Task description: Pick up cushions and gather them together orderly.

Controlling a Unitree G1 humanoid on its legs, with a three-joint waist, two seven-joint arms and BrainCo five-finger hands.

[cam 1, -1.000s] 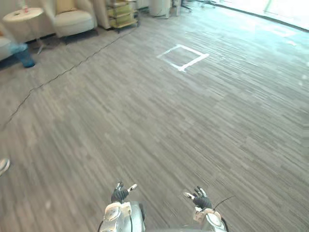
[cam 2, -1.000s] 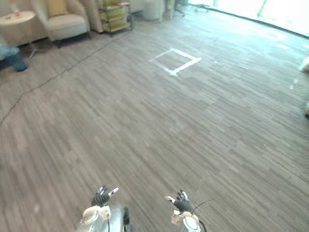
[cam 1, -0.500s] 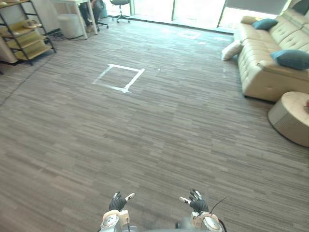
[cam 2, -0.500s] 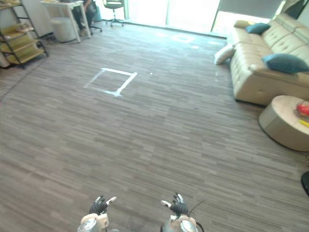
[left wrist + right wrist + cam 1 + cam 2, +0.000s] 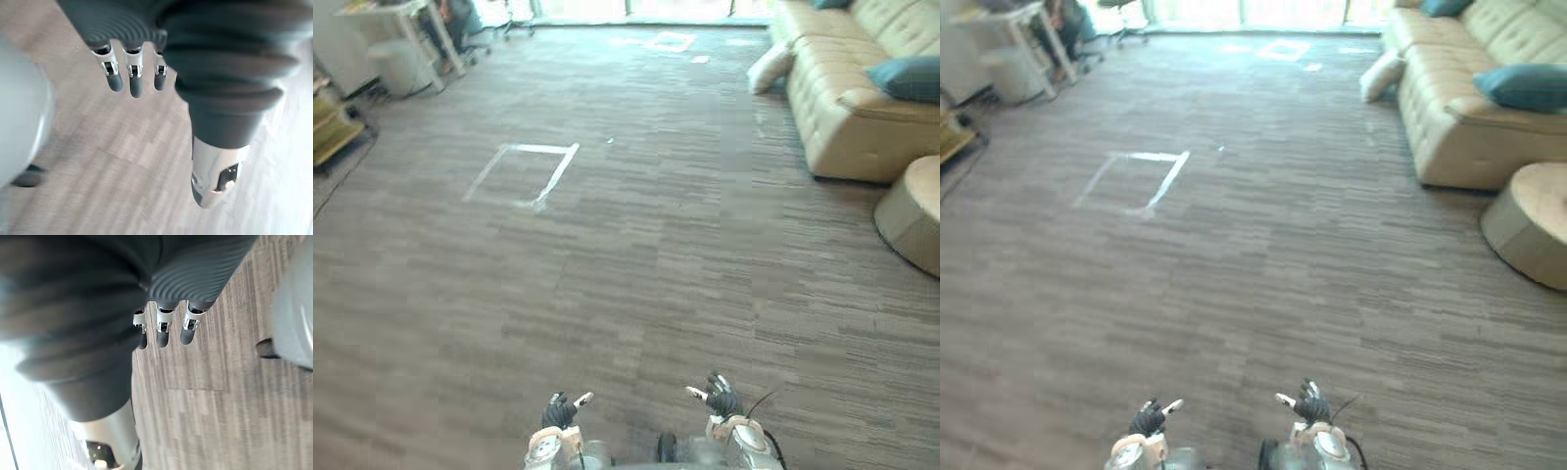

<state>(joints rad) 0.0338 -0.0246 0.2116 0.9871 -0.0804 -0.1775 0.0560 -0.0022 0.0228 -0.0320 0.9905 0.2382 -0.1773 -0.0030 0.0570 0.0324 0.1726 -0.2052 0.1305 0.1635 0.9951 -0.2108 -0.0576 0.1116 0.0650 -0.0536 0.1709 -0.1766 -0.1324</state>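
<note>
A teal cushion (image 5: 1525, 86) lies on the seat of the beige sofa (image 5: 1449, 113) at the far right, and a second teal cushion (image 5: 1446, 7) sits further back on it. A cream cushion (image 5: 1381, 74) leans on the floor against the sofa's front side. My left hand (image 5: 558, 411) and right hand (image 5: 719, 399) hang low at the bottom of the view, far from the cushions. Both are empty, with fingers (image 5: 129, 78) relaxed and the thumb (image 5: 215, 171) held apart; the right hand's fingers (image 5: 164, 330) look the same.
A round beige table (image 5: 1531, 223) stands in front of the sofa at the right. A white tape square (image 5: 521, 174) marks the wooden floor at mid left. A white desk with a bin (image 5: 396, 64) and a seated person (image 5: 1062, 18) are at the far left.
The camera has kept turning right and dipped: the sofa and round table sit closer at the right edge, and the shelf has slid out on the left. Both hands stay low and empty.
</note>
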